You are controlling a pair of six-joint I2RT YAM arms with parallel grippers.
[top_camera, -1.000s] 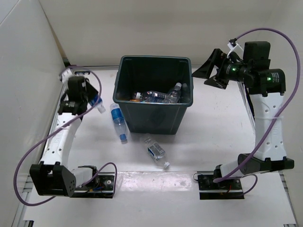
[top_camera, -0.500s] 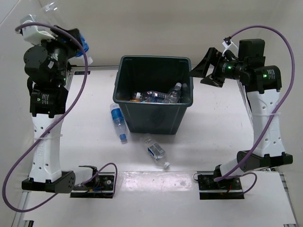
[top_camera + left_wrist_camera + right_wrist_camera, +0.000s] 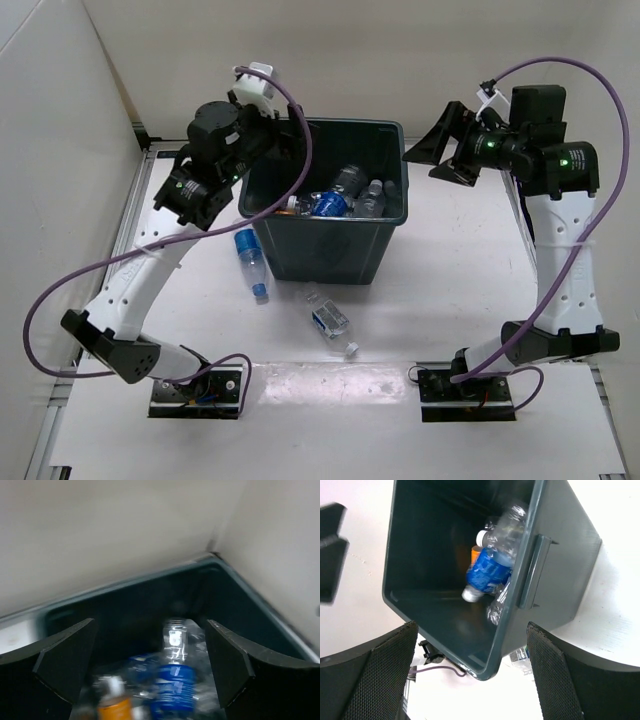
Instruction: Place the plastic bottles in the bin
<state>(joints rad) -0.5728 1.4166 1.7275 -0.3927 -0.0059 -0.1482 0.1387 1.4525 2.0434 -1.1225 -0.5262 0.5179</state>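
We're hovering the left gripper (image 3: 150, 652) over the bin's (image 3: 322, 252) left rim, fingers spread wide with nothing between them. The right gripper (image 3: 441, 152) is hanging just off the bin's right side, fingers apart and empty too. A pile of plastic bottles (image 3: 340, 200) is sitting inside the bin, a blue-labelled bottle (image 3: 490, 570) on top. Two are lying on the table (image 3: 450, 270): one bottle (image 3: 252, 262) by the bin's left wall, another bottle (image 3: 330, 322) in front.
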